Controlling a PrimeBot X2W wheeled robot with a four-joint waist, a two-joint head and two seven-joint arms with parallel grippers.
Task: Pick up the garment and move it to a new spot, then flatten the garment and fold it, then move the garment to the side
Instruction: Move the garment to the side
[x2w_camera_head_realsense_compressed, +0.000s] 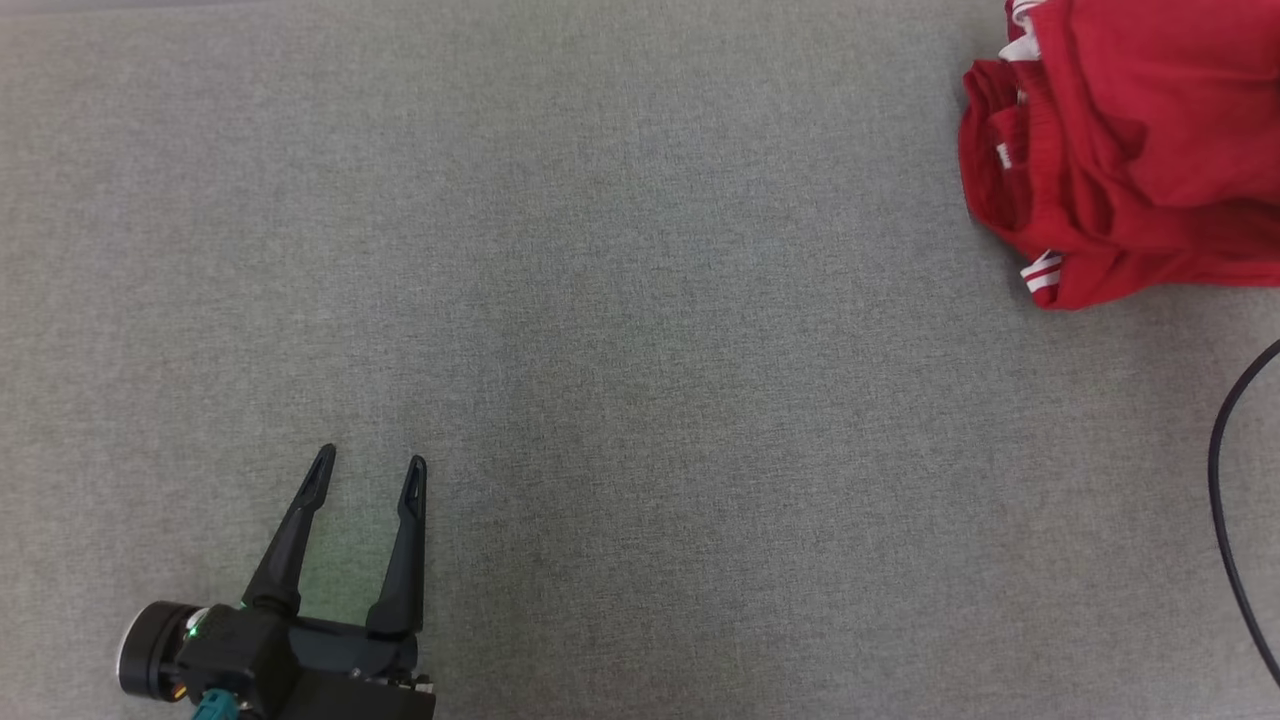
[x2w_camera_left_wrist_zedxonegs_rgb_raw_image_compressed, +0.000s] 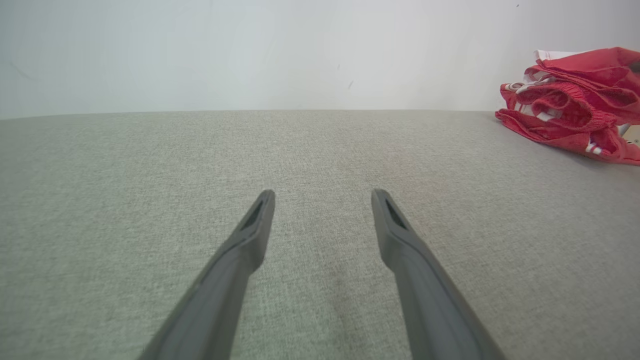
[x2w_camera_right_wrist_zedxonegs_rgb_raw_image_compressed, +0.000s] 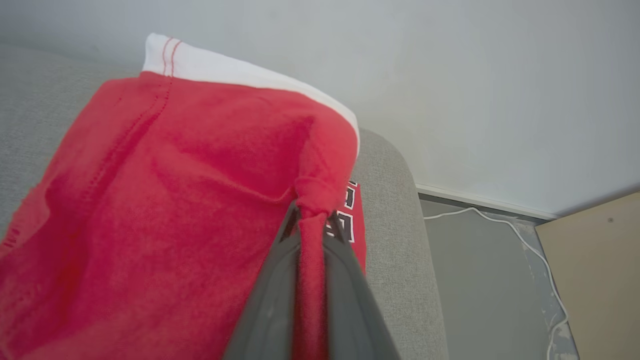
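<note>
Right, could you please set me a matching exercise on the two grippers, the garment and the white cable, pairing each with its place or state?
Column one:
1. left gripper
2. right gripper
3. garment
4. white cable

Column two:
A. lying on the floor
B. open above the bare grey surface
C. shut on a pinch of red cloth
D. bunched up at the far right of the head view

Pairs: 1-B, 2-C, 3-D, 4-A
</note>
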